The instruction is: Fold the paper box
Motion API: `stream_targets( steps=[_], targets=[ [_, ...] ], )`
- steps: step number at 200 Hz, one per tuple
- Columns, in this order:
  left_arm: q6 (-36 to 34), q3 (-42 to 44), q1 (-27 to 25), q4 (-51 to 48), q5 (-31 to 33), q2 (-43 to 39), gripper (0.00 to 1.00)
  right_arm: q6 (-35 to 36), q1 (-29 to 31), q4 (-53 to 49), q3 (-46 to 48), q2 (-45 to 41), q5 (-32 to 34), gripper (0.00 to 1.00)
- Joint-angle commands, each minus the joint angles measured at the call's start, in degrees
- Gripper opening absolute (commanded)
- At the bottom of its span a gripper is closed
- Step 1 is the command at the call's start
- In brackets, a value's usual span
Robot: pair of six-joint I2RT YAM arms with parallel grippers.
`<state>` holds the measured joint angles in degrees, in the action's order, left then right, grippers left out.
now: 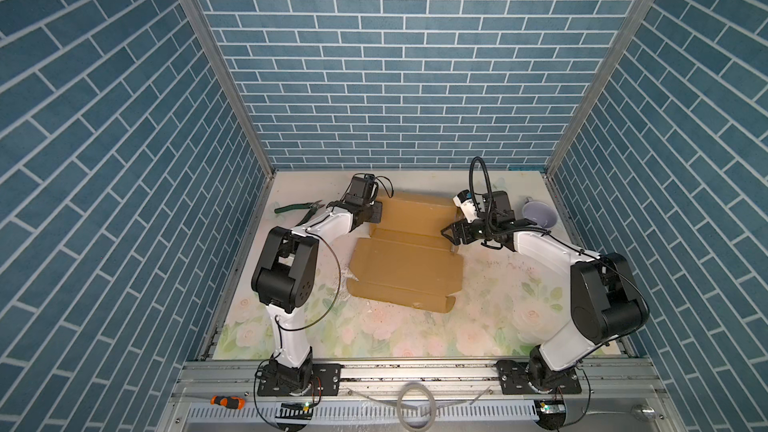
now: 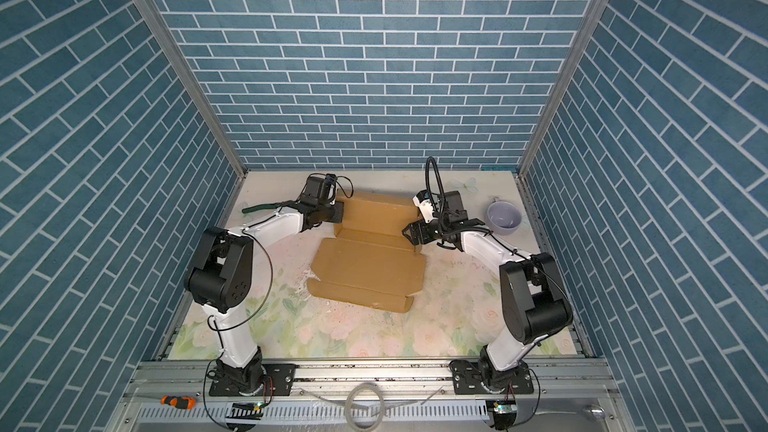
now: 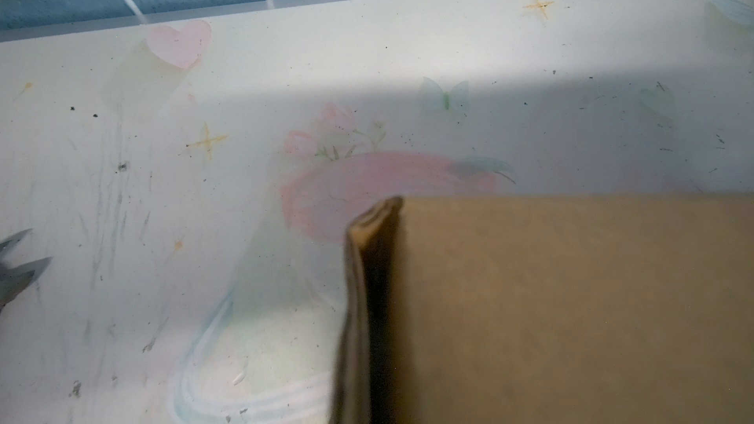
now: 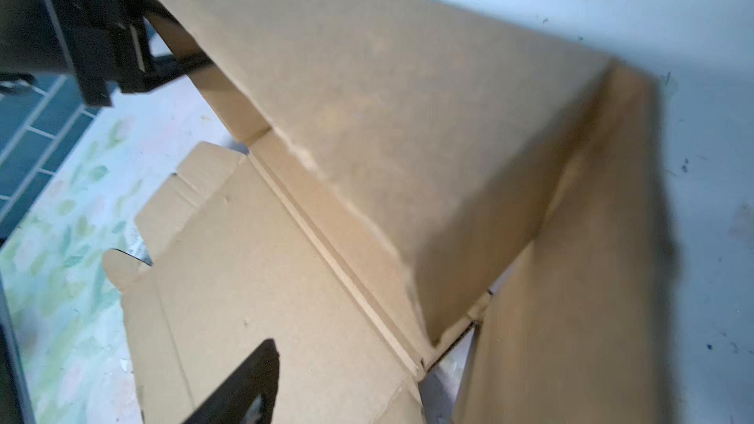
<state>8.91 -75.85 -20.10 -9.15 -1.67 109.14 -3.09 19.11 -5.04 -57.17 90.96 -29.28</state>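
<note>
Blue brick-print walls close round a glossy floral tabletop. On it, the left gripper is clamped tight on the paper box, pinching the doubled, folded-over edge at the board's far left corner. Its forearm lies low and points inward towards the middle, with the black elbow joint raised behind it. Out from that grip the box spreads as matt brown corrugated card. A far panel is tilted up off the table, a narrow creased strip runs along its foot, and a broad panel lies flat nearer the arm bases, its border cut into rounded tabs and slits. The right gripper hovers at the opposite side of the box, jaws spread wide and holding nothing. One of its black fingers is over the flat panel, and just beyond it a side flap stands upright. That arm is bent the same way, forearm aimed inward. Behind the right wrist sits a smooth lilac mug, and outside the left wrist lie green-handled pliers
</note>
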Motion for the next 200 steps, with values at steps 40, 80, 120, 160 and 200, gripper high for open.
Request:
stream_targets(
  steps=[40, 80, 120, 160, 200],
  targets=[
    [-1.7, -0.4, 1.0, -9.4, -1.6, 4.0, 0.0, -4.8, -3.3, 2.2, 5.4, -11.6, -14.4, 0.86],
    [-1.8, -0.6, 1.0, -9.3, -1.7, 4.3, 0.0, -8.2, -6.6, 2.1, 6.9, -18.8, -8.7, 0.86],
    [-2.2, -0.4, 1.0, -8.9, -2.0, 4.2, 0.0, -8.3, -12.4, -2.6, 6.2, -15.5, 13.7, 0.66],
    [-2.0, -0.8, 1.0, -8.9, -2.3, 4.4, 0.0, -11.6, -14.5, 3.6, 5.6, -5.1, 12.8, 0.63],
    [-2.0, -0.8, 0.9, -9.0, -2.3, 4.1, 0.0, -9.3, -12.3, 7.9, 4.5, 1.8, 4.9, 0.64]
  ],
)
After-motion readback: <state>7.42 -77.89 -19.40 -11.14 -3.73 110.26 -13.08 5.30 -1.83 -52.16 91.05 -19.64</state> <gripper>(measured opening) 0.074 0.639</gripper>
